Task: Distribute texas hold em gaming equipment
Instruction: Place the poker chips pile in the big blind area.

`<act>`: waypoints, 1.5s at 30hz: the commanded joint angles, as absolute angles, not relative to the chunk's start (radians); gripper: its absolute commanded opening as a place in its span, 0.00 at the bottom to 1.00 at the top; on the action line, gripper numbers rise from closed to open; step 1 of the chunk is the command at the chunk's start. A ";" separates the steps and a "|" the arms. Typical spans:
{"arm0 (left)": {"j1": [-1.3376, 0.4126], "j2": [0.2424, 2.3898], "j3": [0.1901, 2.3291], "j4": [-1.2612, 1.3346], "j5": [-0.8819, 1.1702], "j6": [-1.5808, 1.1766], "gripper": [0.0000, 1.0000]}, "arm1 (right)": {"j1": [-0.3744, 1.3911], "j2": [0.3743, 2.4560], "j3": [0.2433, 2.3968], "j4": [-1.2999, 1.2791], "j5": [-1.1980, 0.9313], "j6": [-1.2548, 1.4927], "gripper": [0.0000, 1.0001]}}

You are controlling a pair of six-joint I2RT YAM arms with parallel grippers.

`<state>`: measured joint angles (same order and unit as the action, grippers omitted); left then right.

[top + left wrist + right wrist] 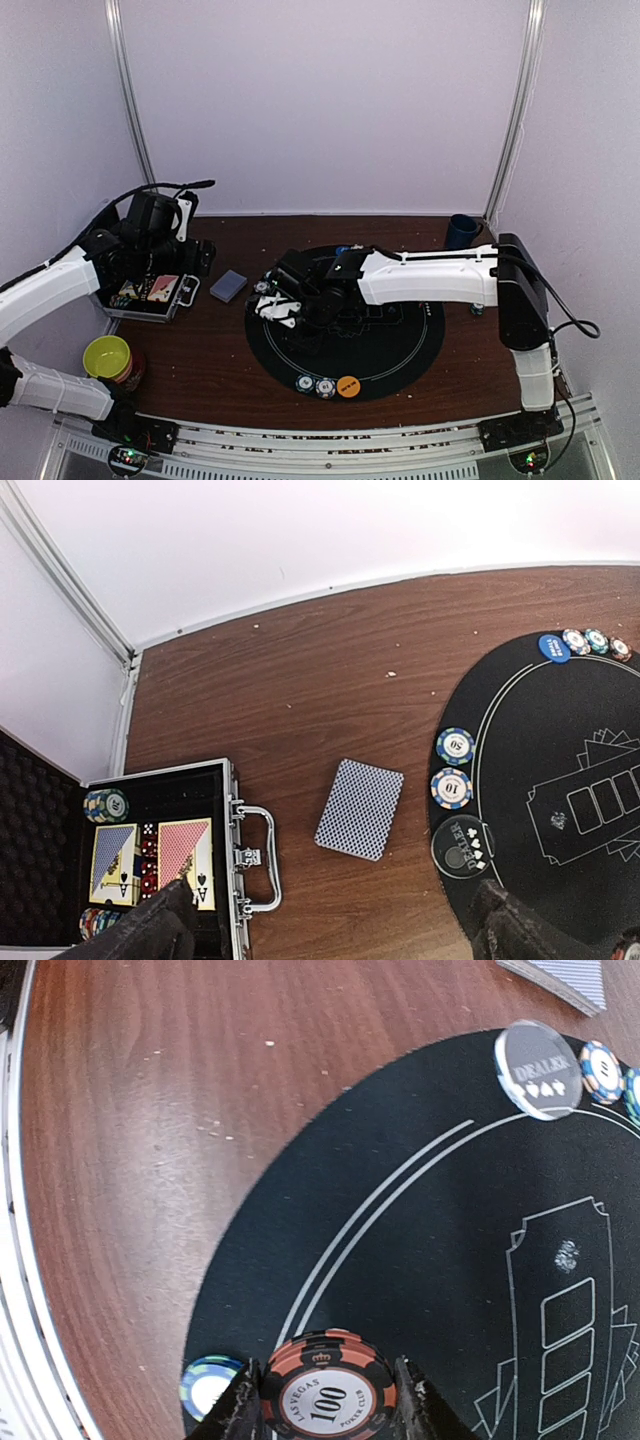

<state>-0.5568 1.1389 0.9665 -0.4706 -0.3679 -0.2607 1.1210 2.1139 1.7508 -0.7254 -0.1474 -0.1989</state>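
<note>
My right gripper (pixel 327 1400) is shut on an orange-and-black 100 chip (pixel 327 1390), held over the left part of the round black mat (pixel 430 1210); in the top view it (pixel 275 302) is near the mat's left edge. A green-blue chip (pixel 208 1386) lies just left of it. My left gripper (pixel 330 935) is open and empty, over the gap between the case (pixel 235 810) and the mat. A grey-blue-backed deck (pixel 360 808) lies on the wood ahead of it. The 50 chip (pixel 456 745), 10 chip (pixel 451 788) and dealer button (pixel 462 845) sit on the mat's edge.
The open case (pixel 150 293) holds two card decks and chips. Two chips (pixel 314 385) and an orange button (pixel 348 385) sit at the mat's near edge. A blue button (pixel 553 647) and chips lie at its far edge. A yellow-green bowl (pixel 107 357) and dark blue cup (pixel 461 231) stand aside.
</note>
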 commanded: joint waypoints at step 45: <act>-0.518 1.157 0.959 -0.428 -0.353 -0.260 0.98 | 1.227 2.219 1.710 -0.672 -0.108 -0.186 0.34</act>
<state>-0.5243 1.1484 0.9665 -0.4706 -0.3622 -0.2607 1.2236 2.2219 1.7241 -0.6765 -0.1406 -0.1791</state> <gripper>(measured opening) 0.978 0.397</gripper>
